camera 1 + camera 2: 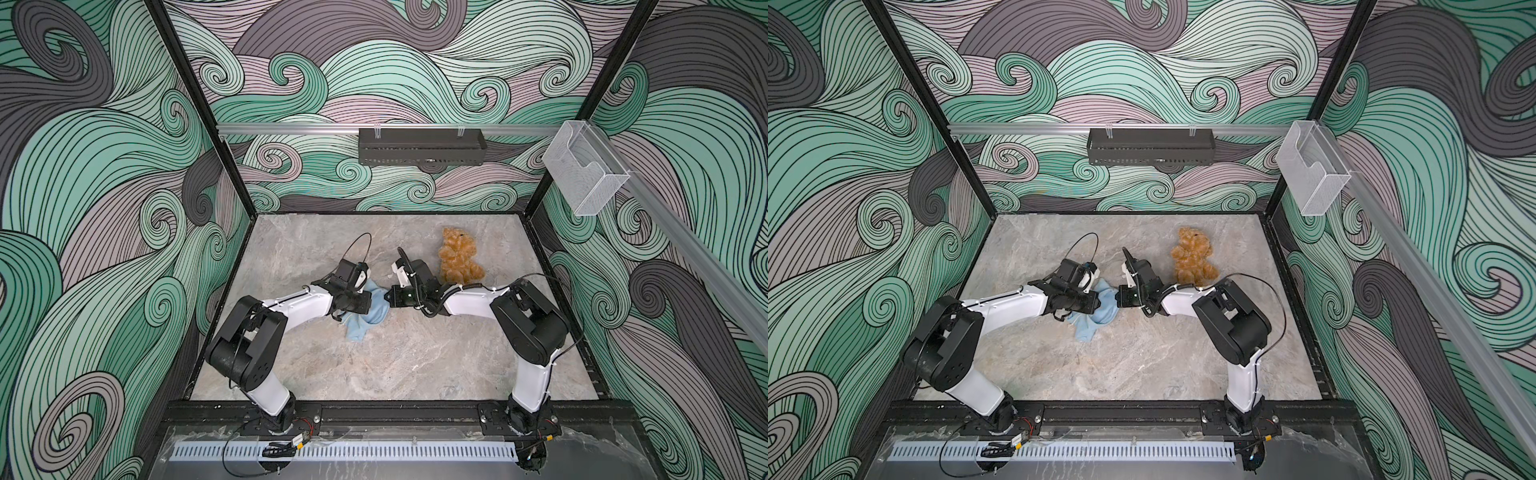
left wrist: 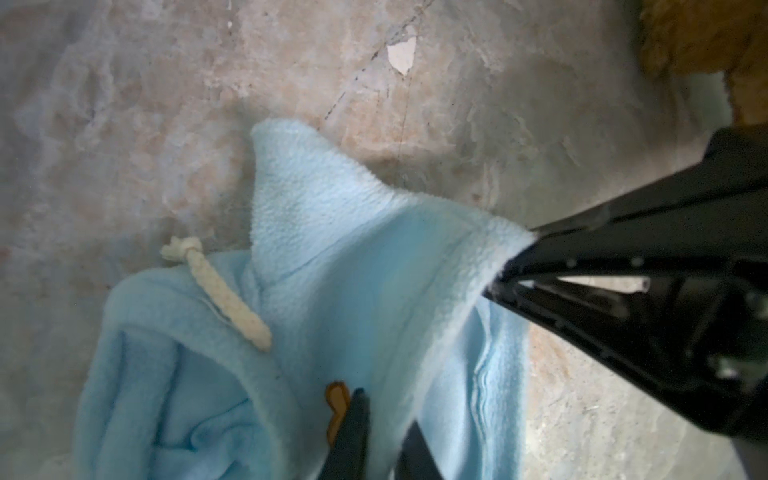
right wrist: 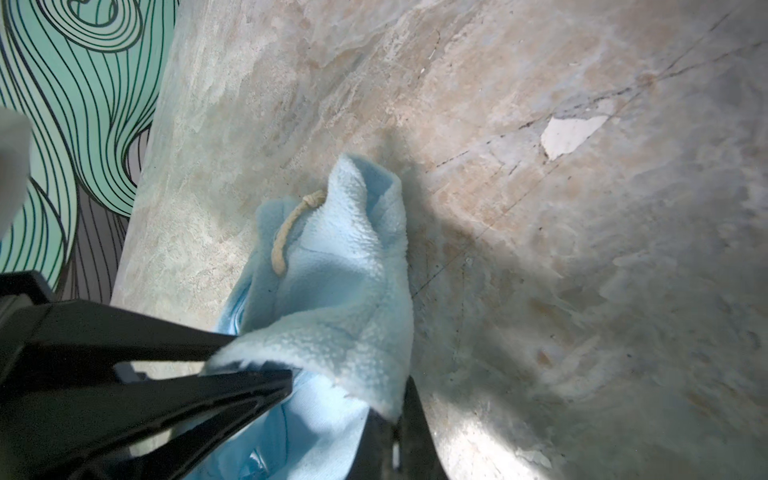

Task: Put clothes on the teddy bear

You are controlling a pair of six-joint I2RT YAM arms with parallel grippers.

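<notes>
Both grippers meet over the shirt at the middle of the table. The left gripper is clamped on one fleecy edge of the blue cloth, jaws closed on it, as the right wrist view shows plainly. The right gripper comes in from the opposite side and pinches another edge, its jaws closed on the fabric too. The stretch of fleece between the two pinches rises off the surface in a ridge. The rest of the shirt lies crumpled on the table under the left gripper. A cream cord with a knotted end lies across the fleece. A sliver of brown patch peeks out beside the left fingers. The bear lies on the table toward the far right, head toward the back wall. It is near the right arm and apart from the shirt.
</notes>
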